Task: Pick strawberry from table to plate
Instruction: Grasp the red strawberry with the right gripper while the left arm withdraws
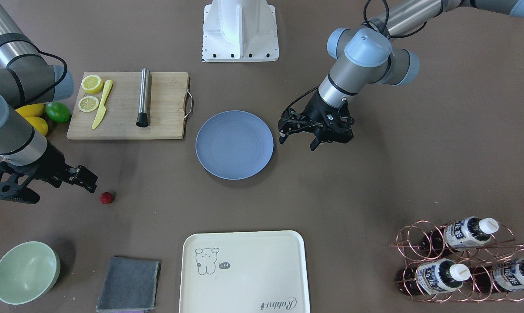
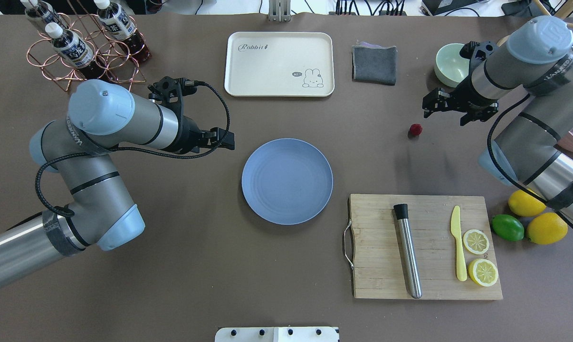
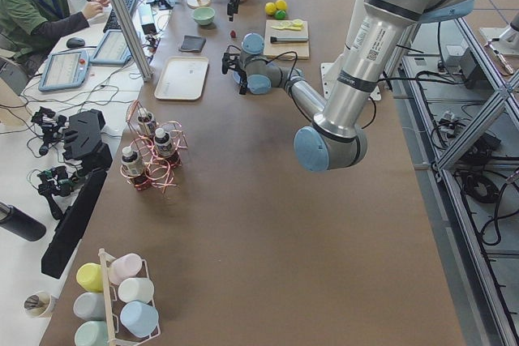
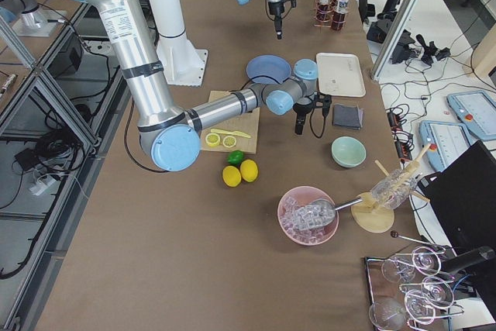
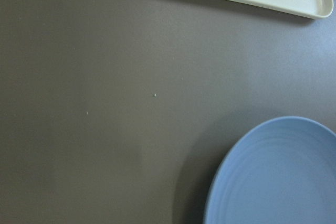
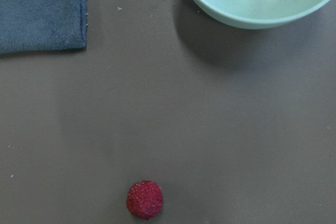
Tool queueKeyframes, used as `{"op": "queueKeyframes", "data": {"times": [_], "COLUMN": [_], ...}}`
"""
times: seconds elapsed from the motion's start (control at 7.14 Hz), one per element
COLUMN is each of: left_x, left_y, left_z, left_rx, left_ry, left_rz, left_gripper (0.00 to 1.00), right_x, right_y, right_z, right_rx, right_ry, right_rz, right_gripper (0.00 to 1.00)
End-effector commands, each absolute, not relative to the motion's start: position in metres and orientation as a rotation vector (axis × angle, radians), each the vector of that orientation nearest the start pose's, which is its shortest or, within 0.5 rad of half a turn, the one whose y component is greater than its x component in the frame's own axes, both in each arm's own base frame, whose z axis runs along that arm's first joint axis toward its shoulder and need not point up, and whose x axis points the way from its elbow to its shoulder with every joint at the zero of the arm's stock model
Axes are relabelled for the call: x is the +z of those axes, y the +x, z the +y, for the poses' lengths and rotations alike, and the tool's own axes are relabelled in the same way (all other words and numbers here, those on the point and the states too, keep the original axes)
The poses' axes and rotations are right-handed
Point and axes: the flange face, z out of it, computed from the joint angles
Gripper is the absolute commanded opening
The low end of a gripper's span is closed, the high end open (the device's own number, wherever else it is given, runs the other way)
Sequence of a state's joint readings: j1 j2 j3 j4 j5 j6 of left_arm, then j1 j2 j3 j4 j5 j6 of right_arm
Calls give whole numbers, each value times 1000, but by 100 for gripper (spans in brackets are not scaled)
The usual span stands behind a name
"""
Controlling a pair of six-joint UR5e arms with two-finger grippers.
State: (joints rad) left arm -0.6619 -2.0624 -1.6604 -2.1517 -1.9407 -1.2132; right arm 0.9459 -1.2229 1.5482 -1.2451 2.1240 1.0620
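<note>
The strawberry (image 1: pixel 107 198) (image 2: pixel 415 129) is a small dark-red berry lying on the brown table (image 1: pixel 375 187), apart from everything else. In the right wrist view the strawberry (image 6: pixel 145 199) sits near the bottom edge. My right gripper (image 1: pixel 64 193) (image 2: pixel 445 116) hovers open just beside the berry, with nothing between its fingers. The blue-grey plate (image 1: pixel 234 144) (image 2: pixel 287 181) (image 5: pixel 278 177) lies bare at the table's middle. My left gripper (image 1: pixel 297 143) (image 2: pixel 222 138) hangs open and unladen beside the plate's rim.
A wooden cutting board (image 2: pixel 426 247) carries lemon halves, a yellow knife and a metal cylinder. Two lemons and a lime (image 2: pixel 507 227) lie beside it. A pale green bowl (image 2: pixel 450 64), grey cloth (image 2: pixel 374 64), cream tray (image 2: pixel 279 64) and bottle rack (image 2: pixel 82 47) line the far edge.
</note>
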Motion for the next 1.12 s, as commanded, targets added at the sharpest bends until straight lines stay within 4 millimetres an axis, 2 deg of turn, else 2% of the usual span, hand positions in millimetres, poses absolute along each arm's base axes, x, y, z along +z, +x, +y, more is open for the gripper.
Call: {"op": "queueKeyframes", "data": {"times": [0.0, 0.28, 0.56, 0.7, 0.84, 0.98], "left_x": [274, 282, 278, 277, 280, 283], "left_y": [427, 408, 401, 398, 383, 378], "left_z": [-480, -495, -498, -501, -511, -516], "left_rx": [-21, 14, 15, 56, 87, 78], "left_ry": [372, 418, 434, 470, 516, 514], "left_rz": [1128, 1096, 1097, 1082, 1057, 1047], "left_gripper": [98, 98, 98, 98, 98, 98], "right_x": [440, 450, 460, 461, 458, 457], "right_y": [-338, -354, -361, -365, -370, -373], "right_z": [-576, -581, -584, -582, -580, -579], "right_rx": [212, 204, 199, 197, 191, 185], "right_ry": [31, 40, 55, 57, 59, 58], "right_rz": [-818, -805, -804, -798, -800, -800], "right_gripper": [100, 99, 98, 84, 83, 82]}}
